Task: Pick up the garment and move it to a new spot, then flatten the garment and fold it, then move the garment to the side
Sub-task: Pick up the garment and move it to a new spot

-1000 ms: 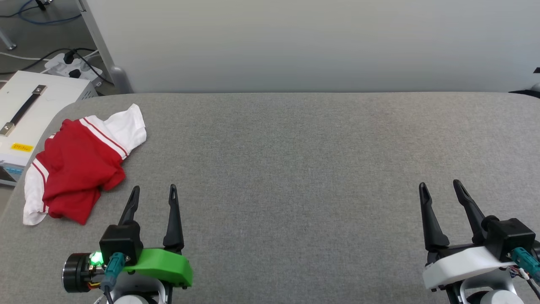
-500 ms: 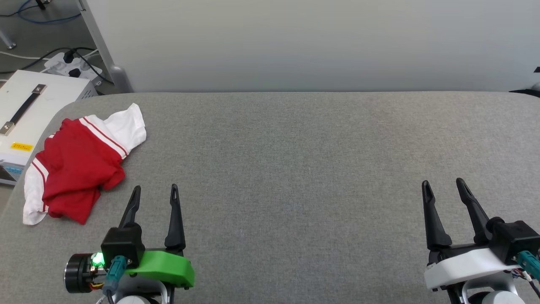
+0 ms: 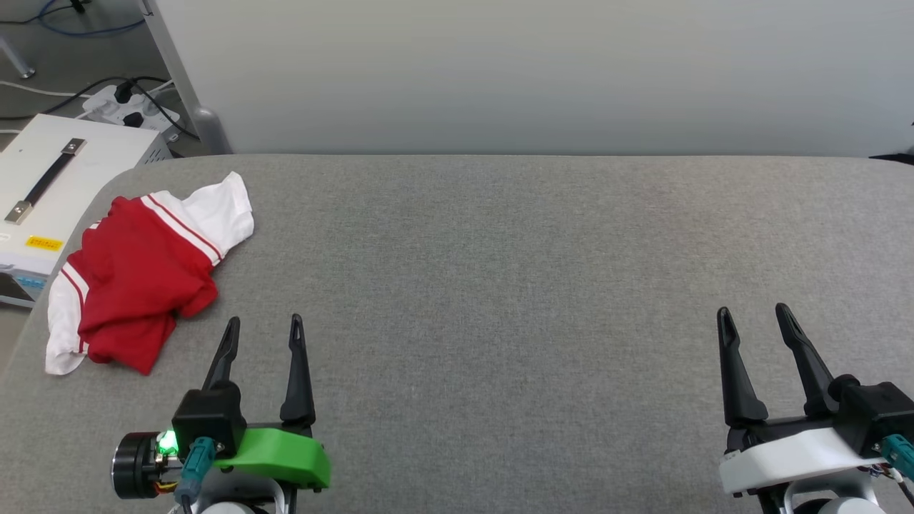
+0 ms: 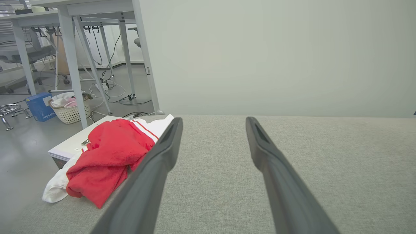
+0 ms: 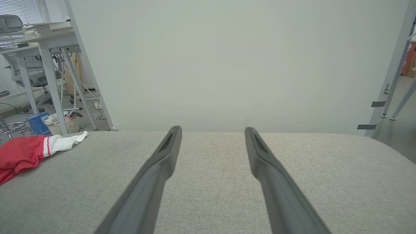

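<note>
In the head view the garment (image 3: 136, 278) lies crumpled at the left edge of the counter (image 3: 500, 285), its long axis slanting from a white sleeve at the back toward the near-left corner. It is just ahead and left of the left jaws, which stand apart and empty. The right jaws, also apart, are well away. In the left wrist view the garment (image 4: 107, 159) lies left of the fingers' line. In the right wrist view the garment (image 5: 19, 154) sits far left, so the left arm looks better placed.

A grey padded table (image 3: 500, 285) stood before a pale wall (image 3: 500, 71), with a white handled box (image 3: 107, 157) beside its left edge.
</note>
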{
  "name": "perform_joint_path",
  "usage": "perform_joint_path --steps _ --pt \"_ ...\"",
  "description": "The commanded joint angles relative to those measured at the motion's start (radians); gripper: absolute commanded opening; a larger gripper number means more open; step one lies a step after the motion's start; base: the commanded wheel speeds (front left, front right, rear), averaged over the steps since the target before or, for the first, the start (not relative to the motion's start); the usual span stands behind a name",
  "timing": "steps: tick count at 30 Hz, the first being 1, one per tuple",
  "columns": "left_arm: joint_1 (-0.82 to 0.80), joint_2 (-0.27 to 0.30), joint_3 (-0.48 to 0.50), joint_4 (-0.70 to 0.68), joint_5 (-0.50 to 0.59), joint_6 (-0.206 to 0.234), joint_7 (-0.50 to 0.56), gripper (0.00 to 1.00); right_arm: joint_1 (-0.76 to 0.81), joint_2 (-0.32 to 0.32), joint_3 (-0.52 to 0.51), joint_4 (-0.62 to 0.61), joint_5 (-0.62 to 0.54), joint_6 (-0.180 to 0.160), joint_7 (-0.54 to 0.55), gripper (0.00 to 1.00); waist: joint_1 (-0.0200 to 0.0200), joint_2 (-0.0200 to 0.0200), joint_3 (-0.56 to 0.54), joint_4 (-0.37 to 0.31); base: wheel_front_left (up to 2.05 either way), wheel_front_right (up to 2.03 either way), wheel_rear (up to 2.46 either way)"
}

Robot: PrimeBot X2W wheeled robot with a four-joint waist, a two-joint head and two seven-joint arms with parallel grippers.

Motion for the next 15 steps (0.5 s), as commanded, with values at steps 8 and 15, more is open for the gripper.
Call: perform_joint_path --steps 8,15 --pt "-0.003 -0.004 0.019 0.009 -0.030 0.021 -0.025 1.00 0.010 -0.001 0.018 -0.026 0.005 -0.001 -0.027 1.00 0.0000 0.0000 0.018 0.066 0.00 0.00 0.00" --pt "-0.009 -0.005 0.040 0.016 -0.042 0.030 -0.040 1.00 0.001 -0.001 0.035 -0.034 -0.002 -0.001 -0.041 1.00 0.0000 0.0000 0.036 0.156 0.00 0.00 0.00"
